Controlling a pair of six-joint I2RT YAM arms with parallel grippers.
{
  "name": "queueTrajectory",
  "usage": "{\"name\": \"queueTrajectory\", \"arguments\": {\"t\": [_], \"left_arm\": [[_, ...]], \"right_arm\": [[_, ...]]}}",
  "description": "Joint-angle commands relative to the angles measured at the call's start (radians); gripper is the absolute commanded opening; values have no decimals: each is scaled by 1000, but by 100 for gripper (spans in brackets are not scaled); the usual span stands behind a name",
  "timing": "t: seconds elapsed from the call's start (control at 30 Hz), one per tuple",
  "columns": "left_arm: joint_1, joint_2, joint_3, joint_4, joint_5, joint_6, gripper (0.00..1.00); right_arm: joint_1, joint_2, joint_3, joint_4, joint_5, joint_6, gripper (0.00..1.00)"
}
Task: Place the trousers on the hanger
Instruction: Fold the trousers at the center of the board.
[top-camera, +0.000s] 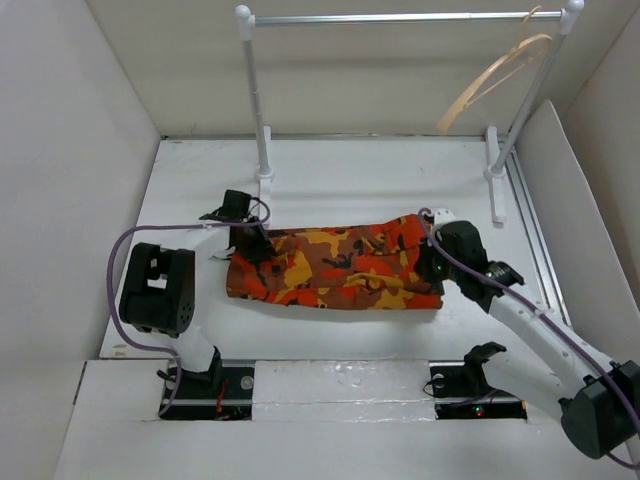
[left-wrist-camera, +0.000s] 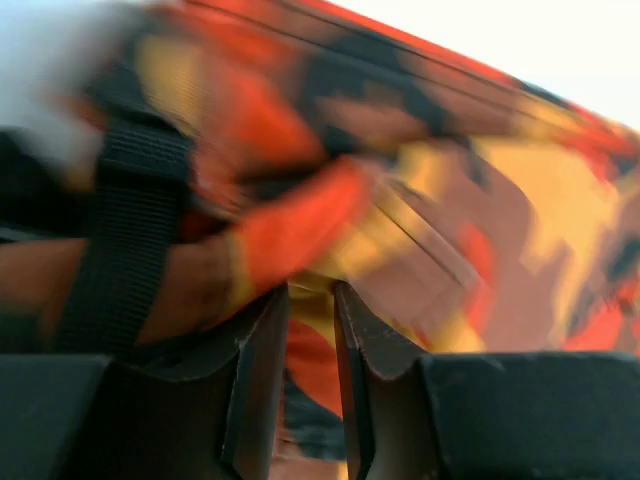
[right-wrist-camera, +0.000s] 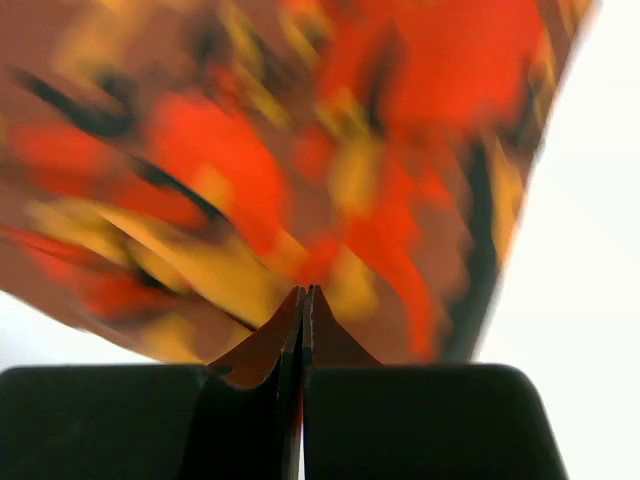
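Gripping the trousers (top-camera: 335, 265) at the left end; whether at the right end too, cannot tell.

With the left pincer (left-wrist-camera: 300, 350): closed to a narrow slit, a fold of cloth wedged between the fingers (left-wrist-camera: 262, 385). With the right pincer (right-wrist-camera: 302, 320): pressed fully together, tips in the air above the print. Cannot tell through the blur whether any cloth is actually caught there.

Lying folded as one long band on the table (top-camera: 350, 190), stretched from one pincer straight across to the other.

As for the hanger (top-camera: 480, 82): up on the rail (top-camera: 400, 17), tilted, well beyond and above the right pincer and far across from the left.

Judged to be the lift, not yet off the table. To do it well:
- Raise both ends together at an even pace.
- Keep enough tension to stop the middle sagging, yet not so much as to tug cloth out of a shallow pinch.
- Check the right hold first, and re-pinch deeper if slipping.
- Carry away toward the far right, staying wide of the near post.
- Come at the hanger slowly. Likely to swing at a touch, hanging free as it does.
- Drape the middle over it before letting go.
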Motion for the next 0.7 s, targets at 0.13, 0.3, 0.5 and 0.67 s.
{"name": "queueTrajectory", "arguments": {"t": [0.13, 0.3, 0.5, 0.67], "left_arm": [[292, -36, -124, 5, -67, 20, 22], [404, -109, -135, 3, -31, 58, 22], [355, -226, -9, -46, 54, 61, 22], [195, -315, 98, -68, 8, 54, 14]], "right_arm": [[-76, -75, -263, 68, -128, 87, 0], [13, 9, -315, 159, -125, 124, 0], [132, 57, -165, 32, -27, 81, 0], [156, -18, 13, -64, 68, 26, 0]]}}
